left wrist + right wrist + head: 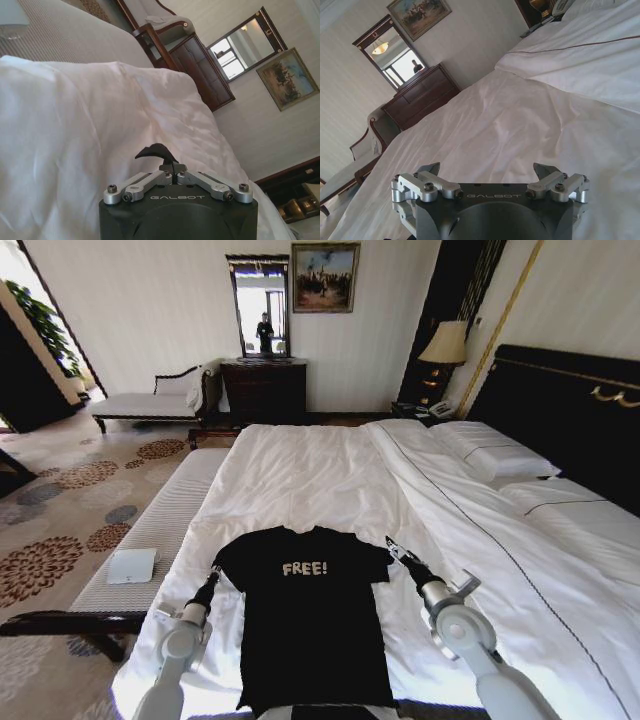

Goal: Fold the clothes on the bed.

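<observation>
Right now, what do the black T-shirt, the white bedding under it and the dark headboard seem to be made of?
The black short-sleeved T-shirt looks like soft matte knit, probably cotton: it lies limp and flat, with pale printed "FREE!" lettering. The white bedding of the bed looks like smooth woven cotton with a faint sheen and soft creases. The tall dark headboard may be lacquered wood or a padded panel, with gold trim; I cannot tell which.
</observation>
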`<state>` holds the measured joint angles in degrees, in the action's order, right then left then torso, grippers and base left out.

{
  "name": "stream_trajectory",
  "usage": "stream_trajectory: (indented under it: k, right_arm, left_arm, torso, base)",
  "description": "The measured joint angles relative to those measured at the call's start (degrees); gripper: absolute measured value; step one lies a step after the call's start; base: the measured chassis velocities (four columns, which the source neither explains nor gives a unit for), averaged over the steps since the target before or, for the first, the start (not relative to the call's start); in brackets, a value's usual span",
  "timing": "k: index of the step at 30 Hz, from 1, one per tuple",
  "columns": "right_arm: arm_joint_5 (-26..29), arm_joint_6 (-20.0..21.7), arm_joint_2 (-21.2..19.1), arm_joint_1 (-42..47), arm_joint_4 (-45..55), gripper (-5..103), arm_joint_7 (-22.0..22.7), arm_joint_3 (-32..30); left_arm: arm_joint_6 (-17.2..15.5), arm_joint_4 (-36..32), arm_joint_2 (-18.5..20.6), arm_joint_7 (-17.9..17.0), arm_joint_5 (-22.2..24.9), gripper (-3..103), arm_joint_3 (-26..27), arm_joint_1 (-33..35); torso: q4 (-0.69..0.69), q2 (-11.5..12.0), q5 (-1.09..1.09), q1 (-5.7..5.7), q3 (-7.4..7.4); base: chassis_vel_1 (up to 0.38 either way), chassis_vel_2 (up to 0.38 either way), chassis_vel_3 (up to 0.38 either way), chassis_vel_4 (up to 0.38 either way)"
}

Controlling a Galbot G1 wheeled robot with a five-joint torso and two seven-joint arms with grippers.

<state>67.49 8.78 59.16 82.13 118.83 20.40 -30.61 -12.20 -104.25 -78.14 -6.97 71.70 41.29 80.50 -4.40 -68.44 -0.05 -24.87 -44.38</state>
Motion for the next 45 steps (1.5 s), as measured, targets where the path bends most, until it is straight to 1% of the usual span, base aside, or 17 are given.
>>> stream_trajectory:
  k: [11, 16, 17, 19, 22, 23, 25, 28, 29, 31, 35, 37, 39, 41, 42, 44, 45]
  right_arm:
    - [-0.3, -0.1, 0.3, 0.4, 0.6, 100, 0.1, -0.1]
    - [-0.6, -0.1, 0.4, 0.7, 1.1, 100, 0.1, 0.0]
    - [-0.6, -0.1, 0.4, 0.8, 1.2, 100, 0.1, 0.0]
    - [-0.7, -0.1, 0.4, 0.8, 1.4, 100, 0.1, -0.1]
    - [-0.7, -0.1, 0.4, 1.0, 1.7, 100, 0.2, -0.3]
    - [-0.7, -0.1, 0.4, 1.0, 1.8, 100, 0.2, -0.4]
    - [-0.7, -0.1, 0.6, 1.1, 2.0, 100, 0.3, -0.4]
    - [-0.8, -0.1, 1.3, 1.1, 2.4, 100, 0.3, -0.4]
    - [-0.9, -0.1, 1.6, 1.0, 2.5, 100, 0.5, -0.3]
    - [-0.9, 0.0, 1.9, 0.9, 2.7, 100, 0.6, -0.2]
    - [3.3, 0.8, 2.2, -0.6, 2.0, 100, 1.5, -0.1]
    - [5.8, 1.3, 2.2, -1.1, 1.8, 100, 1.9, -0.1]
    - [10.4, 2.5, 1.8, -2.2, 0.7, 100, 2.5, -0.4]
    - [12.6, 3.6, 1.4, -2.6, -0.9, 100, 2.1, -0.9]
    - [12.6, 3.6, 1.4, -2.6, -0.9, 100, 2.1, -0.9]
    - [13.8, 4.5, 1.2, -2.3, -3.2, 100, 1.1, -1.8]
    - [13.9, 4.6, 1.1, -2.4, -4.0, 100, 0.8, -1.8]
  left_arm:
    - [-0.7, 5.0, 5.2, -1.1, -0.4, 0, 0.4, -4.0]
    - [-0.8, 7.6, 5.5, -1.8, -2.4, -1, 0.1, -4.7]
    - [-0.7, 8.0, 5.5, -2.0, -2.9, 4, 0.2, -4.7]
    - [-0.6, 8.2, 5.4, -2.5, -3.7, 4, 0.4, -4.6]
    - [0.6, 8.2, 4.8, -4.9, -7.5, 20, 1.6, -4.0]
    - [0.8, 7.1, 4.5, -5.5, -7.6, 25, 2.5, -3.3]
    - [0.8, 5.6, 4.3, -5.6, -7.2, 25, 3.4, -2.5]
    - [1.0, -0.1, 3.7, -5.6, -6.3, 42, 6.9, 1.1]
    - [1.1, -1.7, 3.6, -5.6, -5.7, 47, 8.2, 2.1]
    - [1.2, -3.6, 3.7, -5.8, -4.2, 47, 9.9, 3.3]
    - [1.3, -10.4, 4.2, -6.7, 2.8, 69, 16.2, 9.9]
    - [1.3, -11.6, 4.2, -6.3, 2.9, 75, 17.0, 12.0]
    - [1.5, -13.6, 3.8, -3.3, 1.9, 80, 18.1, 16.3]
    - [1.6, -14.8, 3.7, -0.4, -0.3, 90, 17.9, 18.5]
    - [1.6, -14.8, 3.7, -0.4, -0.3, 90, 17.9, 18.5]
    - [2.2, -15.3, 4.4, 1.8, -4.5, 98, 16.4, 18.8]
    - [2.4, -15.3, 4.5, 2.3, -5.8, 98, 16.1, 18.8]
  torso:
    - [0.0, 0.0, 0.0, 0.0, 0.0]
    - [0.0, 0.0, 0.0, 0.0, 0.0]
    - [0.0, 0.0, 0.0, 0.0, 0.0]
    - [0.0, 0.0, 0.0, 0.0, 0.0]
    - [0.0, 0.0, -0.01, 0.0, 0.0]
    - [0.0, 0.0, -0.01, 0.0, 0.0]
    - [0.0, 0.0, -0.01, 0.0, 0.0]
    - [0.0, 0.0, 0.0, 0.0, 0.0]
    - [0.0, 0.0, 0.0, 0.0, 0.0]
    - [-0.01, 0.0, 0.01, 0.0, 0.0]
    - [0.0, 0.0, 0.02, 0.0, 0.0]
    - [0.0, 0.0, 0.02, 0.0, 0.0]
    - [0.03, 0.0, 0.01, 0.01, 0.0]
    - [0.05, 0.0, 0.01, 0.01, 0.01]
    - [0.05, 0.0, 0.01, 0.01, 0.01]
    - [-0.03, 0.0, -0.01, 0.01, 0.01]
    - [-0.04, 0.0, 0.0, 0.01, 0.01]
  base:
    - [0.0, 0.0, 0.0, 0.0]
    - [0.0, 0.0, 0.0, 0.0]
    - [0.0, 0.0, 0.0, 0.0]
    - [0.0, 0.0, 0.0, 0.0]
    - [0.0, 0.0, 0.0, 0.0]
    - [0.0, 0.0, 0.0, 0.0]
    - [0.0, 0.0, 0.0, 0.0]
    - [0.0, 0.0, 0.0, 0.0]
    - [0.0, 0.0, 0.0, 0.0]
    - [0.0, 0.0, 0.0, 0.0]
    - [0.0, 0.0, 0.0, 0.0]
    - [0.0, 0.0, 0.0, 0.0]
    - [0.0, 0.0, 0.0, 0.0]
    - [0.0, 0.0, 0.0, 0.0]
    - [0.0, 0.0, 0.0, 0.0]
    - [0.0, 0.0, 0.0, 0.0]
    - [0.0, 0.0, 0.0, 0.0]
